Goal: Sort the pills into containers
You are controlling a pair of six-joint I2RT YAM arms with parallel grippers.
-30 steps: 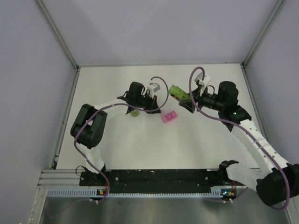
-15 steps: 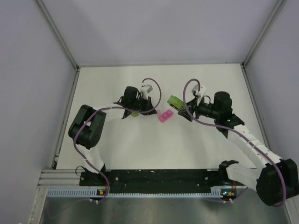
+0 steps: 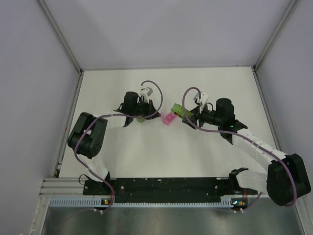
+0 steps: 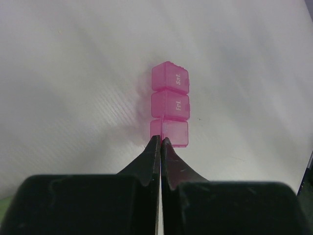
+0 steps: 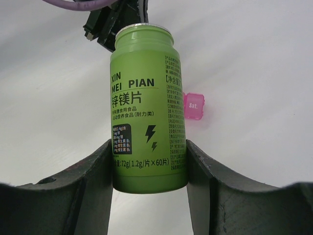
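The pink pill box (image 4: 169, 105), three joined compartments marked "Sat" and "Fri", lies on the white table and also shows in the top view (image 3: 168, 118). My left gripper (image 4: 160, 140) is shut, its tips pinching a thin edge of the nearest compartment; in the top view it (image 3: 155, 114) is just left of the box. My right gripper (image 5: 149, 159) is shut on a green pill bottle (image 5: 145, 105) with its uncapped mouth pointing away; in the top view the bottle (image 3: 179, 110) tilts just right of the box. The "Sat." end (image 5: 193, 106) shows beside the bottle. No loose pills are visible.
A small green cap (image 3: 141, 119) lies on the table under the left arm. The left arm's wrist and purple cable (image 5: 110, 22) sit just beyond the bottle's mouth. Grey walls enclose the table on three sides.
Both grippers have moved left. The pill box has slid left with the left gripper. The bottle has come closer to the box.
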